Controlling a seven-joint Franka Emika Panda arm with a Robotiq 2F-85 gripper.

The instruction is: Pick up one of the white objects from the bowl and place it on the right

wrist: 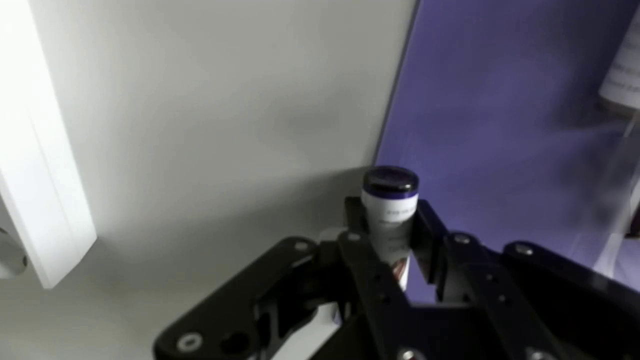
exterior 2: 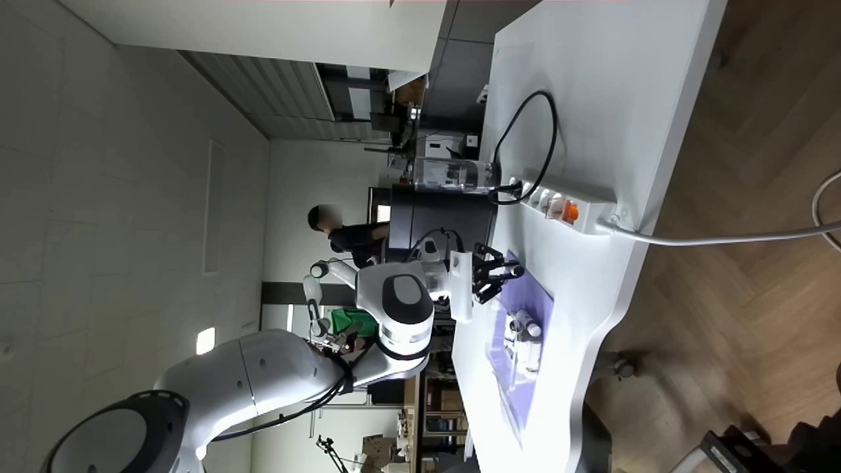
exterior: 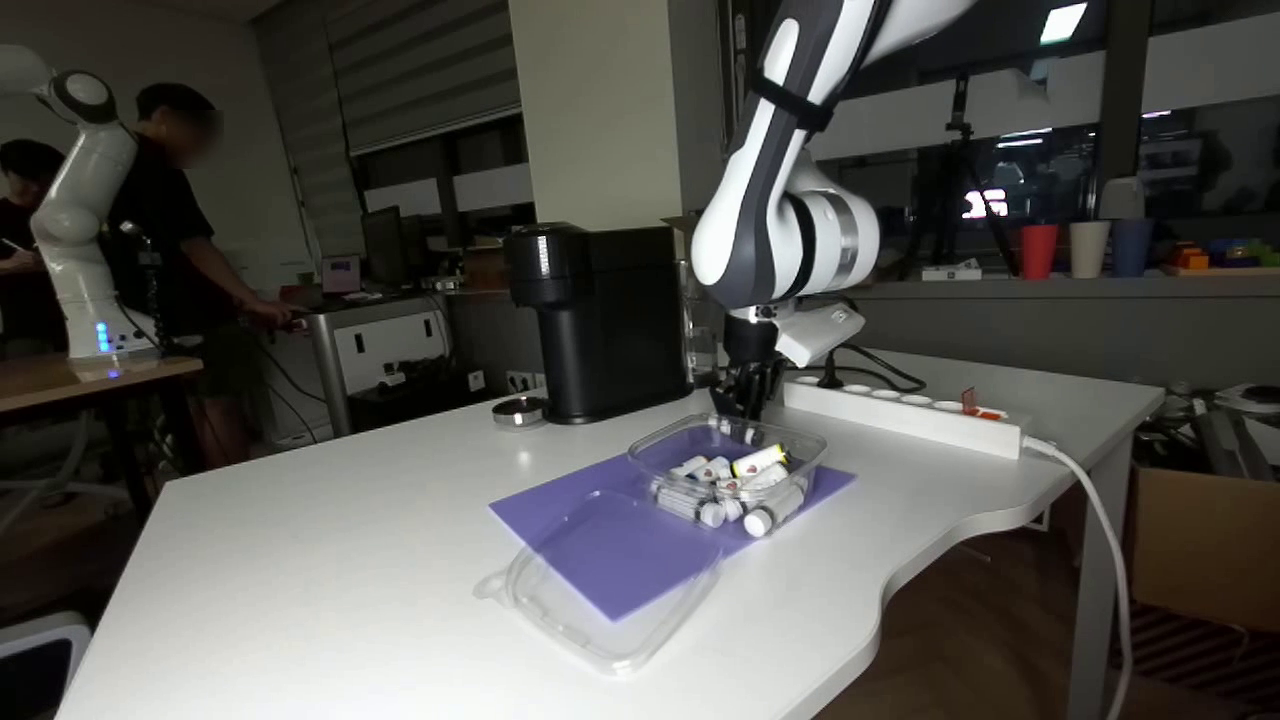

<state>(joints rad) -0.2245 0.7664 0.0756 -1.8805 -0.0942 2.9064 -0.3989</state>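
My gripper (wrist: 389, 220) is shut on a white tube (wrist: 392, 212) with a dark cap and a purple band. It also shows in both exterior views, where the gripper (exterior: 748, 395) is behind the clear plastic bowl (exterior: 650, 462) and the gripper (exterior 2: 500, 270) is beside it. The held tube is outside the bowl, over the edge of the purple sheet (wrist: 480, 115). I cannot tell if it touches the surface. Several white tubes (exterior: 760, 462) lie in the bowl, also seen in an exterior view (exterior 2: 525, 328). Part of one tube (wrist: 624, 75) shows at the wrist view's right edge.
A clear lid (exterior: 610, 655) lies at the front of the purple sheet. A black coffee machine (exterior: 620, 320) and a round metal tin (exterior: 519, 412) stand behind. A white power strip (exterior: 900, 415) with cables lies close to the gripper; its side shows in the wrist view (wrist: 45, 165).
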